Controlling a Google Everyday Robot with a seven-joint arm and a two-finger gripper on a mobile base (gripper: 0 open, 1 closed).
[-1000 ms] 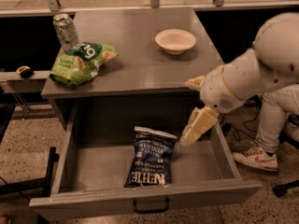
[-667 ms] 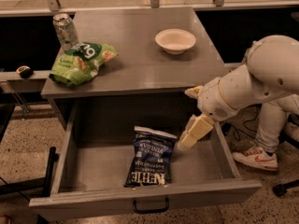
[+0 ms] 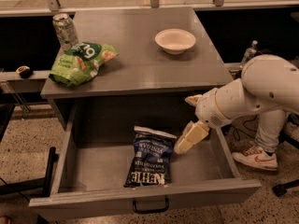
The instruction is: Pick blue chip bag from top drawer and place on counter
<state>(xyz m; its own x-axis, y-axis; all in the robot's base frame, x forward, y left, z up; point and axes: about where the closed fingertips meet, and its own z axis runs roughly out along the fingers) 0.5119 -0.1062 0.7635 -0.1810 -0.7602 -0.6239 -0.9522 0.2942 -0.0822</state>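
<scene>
The blue chip bag (image 3: 149, 157), dark navy with white lettering, lies flat in the open top drawer (image 3: 93, 167), near its middle. My gripper (image 3: 183, 123) is inside the drawer at the bag's right. It is open and empty. Its lower finger (image 3: 190, 138) reaches down close to the bag's upper right corner, and its upper finger (image 3: 192, 99) is near the counter edge. The counter (image 3: 140, 45) is the grey cabinet top above the drawer.
On the counter are a bright green chip bag (image 3: 79, 62) at the left, a can (image 3: 64, 31) behind it and a white bowl (image 3: 175, 40) at the back right. The drawer front has a black handle (image 3: 150, 205). A person's leg and shoe (image 3: 256, 157) stand at the right.
My gripper has moved down and a little left inside the drawer, closer to the blue chip bag. The bag has not moved.
</scene>
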